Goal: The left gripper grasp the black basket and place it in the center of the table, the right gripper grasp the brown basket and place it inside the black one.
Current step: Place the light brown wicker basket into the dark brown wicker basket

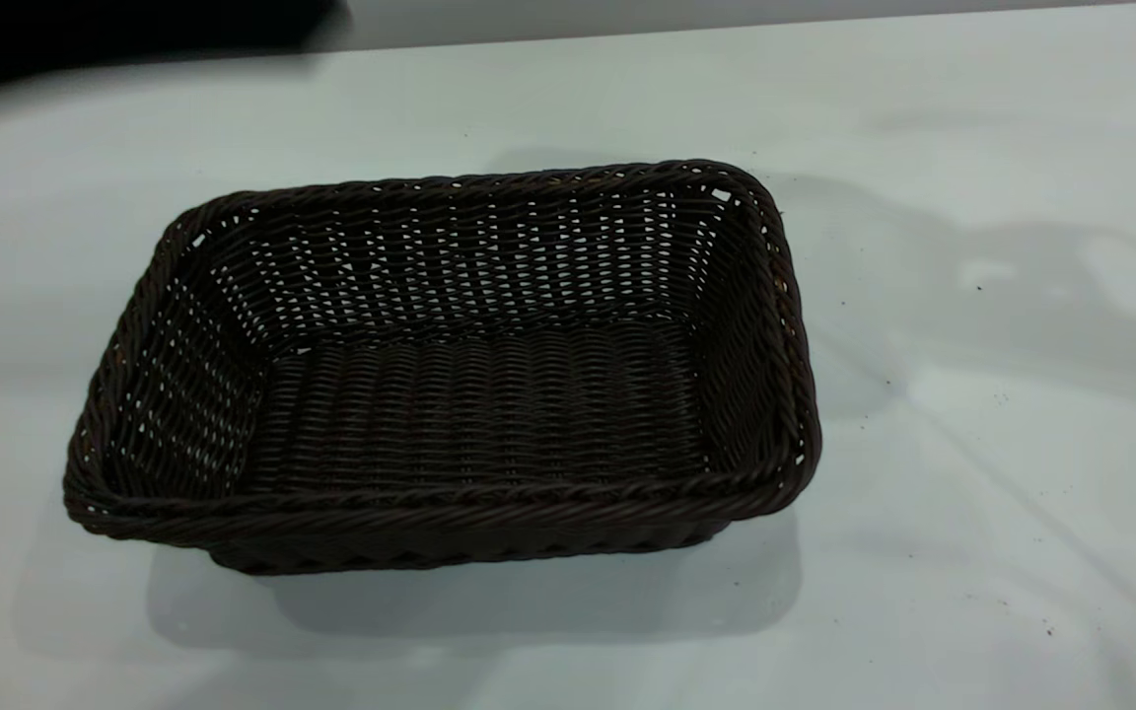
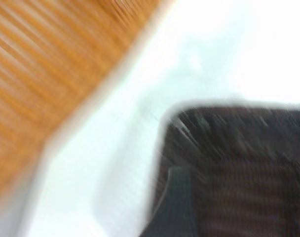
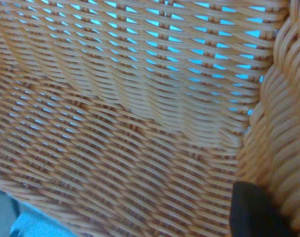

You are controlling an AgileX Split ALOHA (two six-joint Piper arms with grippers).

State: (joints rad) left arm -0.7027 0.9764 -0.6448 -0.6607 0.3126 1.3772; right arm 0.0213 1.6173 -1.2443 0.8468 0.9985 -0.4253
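Black basket [image 1: 450,394] sits upright and empty on the white worktop [image 1: 1002,473], about mid-view from the exterior camera, long side toward that camera. Bare worktop shows all round it: a wide strip to the right, a narrower one to the left, open surface behind up to the far edge. A few dark specks [image 1: 979,288] dot the right side. A dark blurred shape [image 1: 124,35] fills the far left corner; cannot tell what it is.

Left wrist view, heavily smeared: a corner of the black basket [image 2: 239,173] is near the camera, with a dark finger of the left tool [image 2: 177,207] in the air above it. Cannot tell whether that tool is clenched or released. The orange-brown striped surface [image 2: 51,74] is the brown basket.

Right wrist view: brown basket [image 3: 130,128] fills the frame, weave and braided rim very close. One black fingertip [image 3: 253,212] of the right tool lies against the rim; the other finger is out of view, so grip cannot be confirmed. The brown basket is not in the exterior view.
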